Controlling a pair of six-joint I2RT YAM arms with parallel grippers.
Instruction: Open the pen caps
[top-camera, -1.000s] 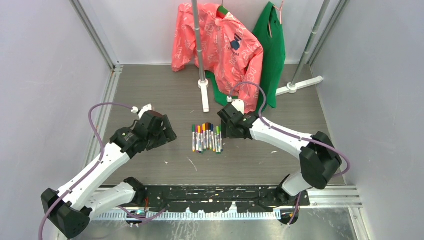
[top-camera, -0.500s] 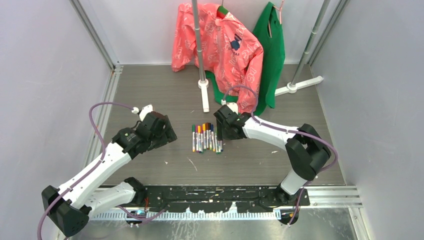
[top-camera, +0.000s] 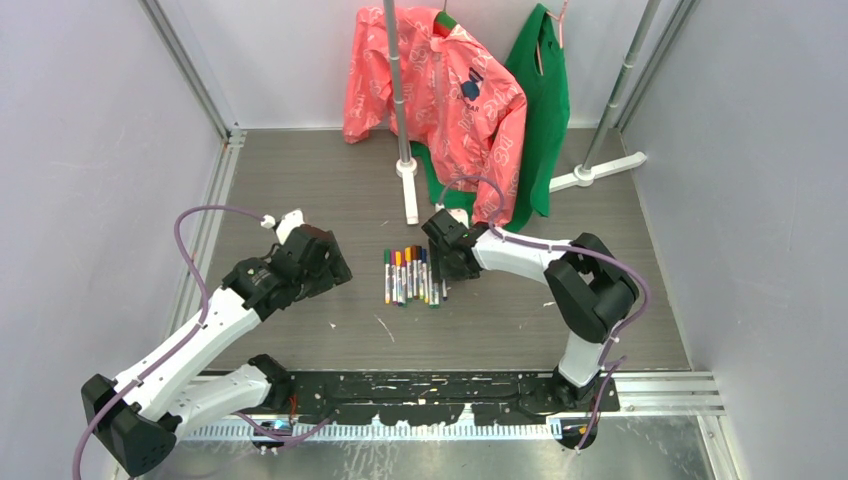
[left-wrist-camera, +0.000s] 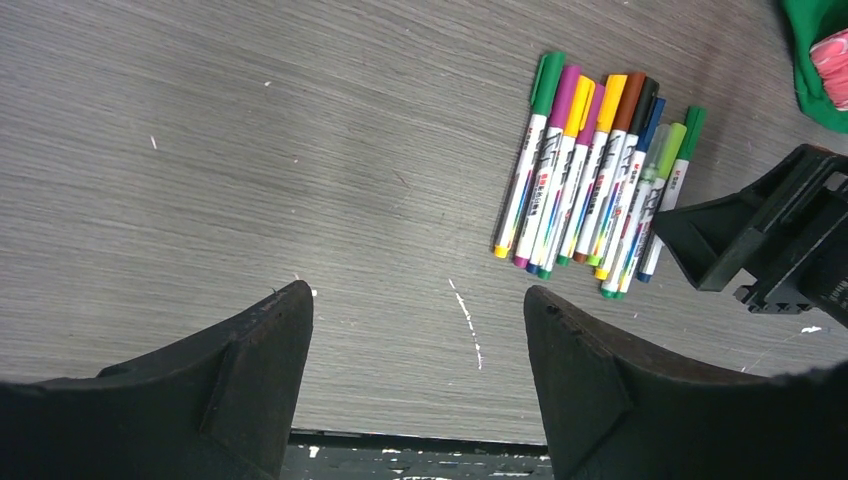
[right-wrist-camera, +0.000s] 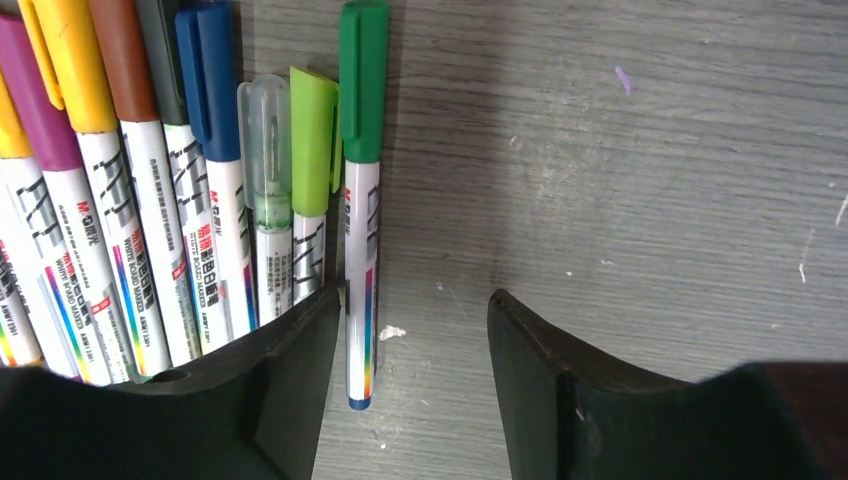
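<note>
Several pens (top-camera: 414, 275) lie side by side in a row mid-table, white barrels with coloured caps (left-wrist-camera: 600, 95) all on. My right gripper (top-camera: 440, 280) hangs over the row's right edge. In the right wrist view it (right-wrist-camera: 415, 300) is open, with the barrel end of the green-capped pen (right-wrist-camera: 361, 260) between its fingers, close to the left one; that pen's cap (right-wrist-camera: 362, 70) points away. My left gripper (top-camera: 338, 270) hovers left of the row, open (left-wrist-camera: 415, 300) over bare table, holding nothing. The left wrist view also catches the right gripper (left-wrist-camera: 770, 240) beside the pens (left-wrist-camera: 590, 180).
A pink garment (top-camera: 440, 90) and a green garment (top-camera: 545, 100) hang from a rack at the back. Its pole base (top-camera: 409, 195) and white foot (top-camera: 600, 170) rest on the grey wood-grain table (top-camera: 300, 190). Walls close in on both sides.
My right gripper has swung left and now sits over the right edge of the pen row. Both jaws have narrowed slightly. The left arm has barely shifted.
</note>
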